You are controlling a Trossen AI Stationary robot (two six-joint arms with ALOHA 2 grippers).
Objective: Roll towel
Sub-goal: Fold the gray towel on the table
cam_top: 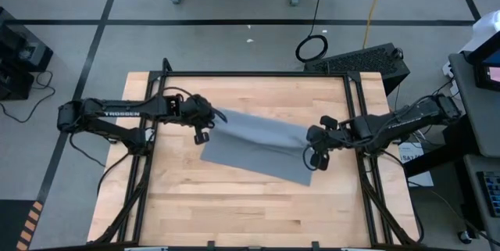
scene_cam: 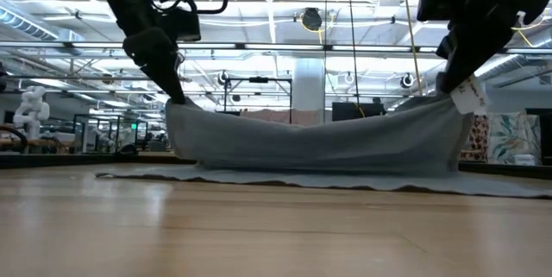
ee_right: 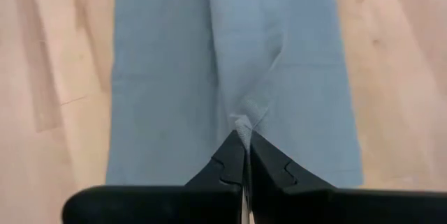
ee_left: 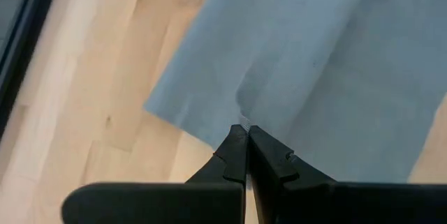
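Two end effectors are gripping the towel (cam_top: 258,148) at opposite ends, above the middle of the wooden counter (cam_top: 234,212). The left end effector (cam_top: 209,118) is pinching a fold of cloth at the towel's end toward the left edge of the counter, with its fingers (ee_left: 234,155) pressed together on the fabric. The right end effector (cam_top: 312,143) is pinching the end toward the right edge in the same way, its fingers (ee_right: 234,160) closed on a small ridge of cloth.

The towel is hanging between the two grip points: in the low view its far edge is being held up and is sagging slightly in the middle (scene_cam: 310,143), while its near edge is lying flat on the counter. A white tag (scene_cam: 470,97) is hanging just beside the right end effector (scene_cam: 450,87) in that view. The left end effector (scene_cam: 177,96) is meeting the cloth at the raised corner. From above, the towel is lying at a slant across the counter, well apart from all four edges.
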